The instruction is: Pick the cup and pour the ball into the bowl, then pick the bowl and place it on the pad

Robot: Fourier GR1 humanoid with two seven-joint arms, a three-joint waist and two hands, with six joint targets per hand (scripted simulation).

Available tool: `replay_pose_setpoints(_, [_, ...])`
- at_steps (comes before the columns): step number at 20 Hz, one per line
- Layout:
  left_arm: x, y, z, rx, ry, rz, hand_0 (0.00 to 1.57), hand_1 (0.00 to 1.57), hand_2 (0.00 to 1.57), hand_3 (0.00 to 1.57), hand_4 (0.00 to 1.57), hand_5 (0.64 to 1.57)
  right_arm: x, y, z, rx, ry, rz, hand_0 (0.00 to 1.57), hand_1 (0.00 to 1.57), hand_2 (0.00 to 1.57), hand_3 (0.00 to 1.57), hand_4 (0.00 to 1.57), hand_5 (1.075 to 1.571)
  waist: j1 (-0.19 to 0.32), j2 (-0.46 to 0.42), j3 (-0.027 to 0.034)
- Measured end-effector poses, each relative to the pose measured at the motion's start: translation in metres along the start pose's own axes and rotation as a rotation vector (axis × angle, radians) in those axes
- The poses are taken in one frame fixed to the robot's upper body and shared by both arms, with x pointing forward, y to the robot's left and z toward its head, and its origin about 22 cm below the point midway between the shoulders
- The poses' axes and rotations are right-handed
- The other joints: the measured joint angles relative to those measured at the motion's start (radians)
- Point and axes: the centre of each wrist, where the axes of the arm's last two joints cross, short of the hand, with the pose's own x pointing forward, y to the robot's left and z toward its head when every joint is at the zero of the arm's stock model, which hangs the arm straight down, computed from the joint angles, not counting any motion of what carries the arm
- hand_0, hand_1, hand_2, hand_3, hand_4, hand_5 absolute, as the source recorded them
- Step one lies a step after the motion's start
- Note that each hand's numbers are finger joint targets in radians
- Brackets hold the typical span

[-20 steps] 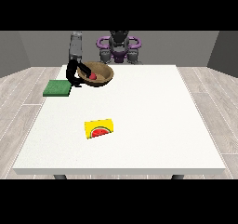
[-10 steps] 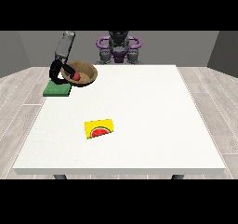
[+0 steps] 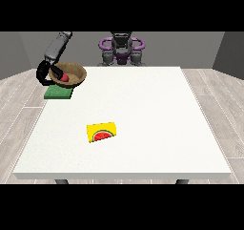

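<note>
One bowl with one red ball, fingers curled round its rim, above one green pad.

the light is even and bright, seeming to fall from above, and the large white table shows flat, without glare. only a faint, soft shadow lies under the brown wooden bowl, just beside the black hand at the view's left. edges look crisp, with no blur or bending toward the borders.
</note>
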Motion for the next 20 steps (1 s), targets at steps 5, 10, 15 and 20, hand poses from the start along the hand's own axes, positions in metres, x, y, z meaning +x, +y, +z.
replay_pose_setpoints(5, [0.012,-0.005,-0.004,-0.013,-0.06,-0.005,0.0,0.0,0.0,0.0,0.2,1.532,-0.004,-0.035,-0.001,-0.028,-0.03,-0.058,1.57,1.57,1.57,0.78,1.29,1.551,0.021,0.058,0.0003])
replay_pose_setpoints(10, [0.045,-0.005,-0.013,-0.027,-0.119,-0.009,0.0,0.0,0.0,0.0,0.07,1.533,-0.003,-0.066,-0.001,-0.076,-0.074,-0.053,1.57,1.57,1.57,0.21,1.29,1.554,0.044,0.116,0.0009])
replay_pose_setpoints(15, [0.071,-0.007,-0.016,-0.023,-0.157,-0.004,0.0,0.0,0.0,0.0,0.0,1.535,-0.007,-0.091,0.002,-0.092,-0.1,-0.048,1.57,1.57,1.57,0.68,1.25,1.564,0.046,0.147,0.0012])
replay_pose_setpoints(20, [0.049,-0.006,-0.008,-0.028,-0.1,0.002,0.0,0.0,0.0,0.0,0.0,1.534,-0.008,-0.104,0.006,-0.082,-0.061,-0.041,1.57,1.57,1.57,0.9,1.24,1.568,0.045,0.089,-0.0001])
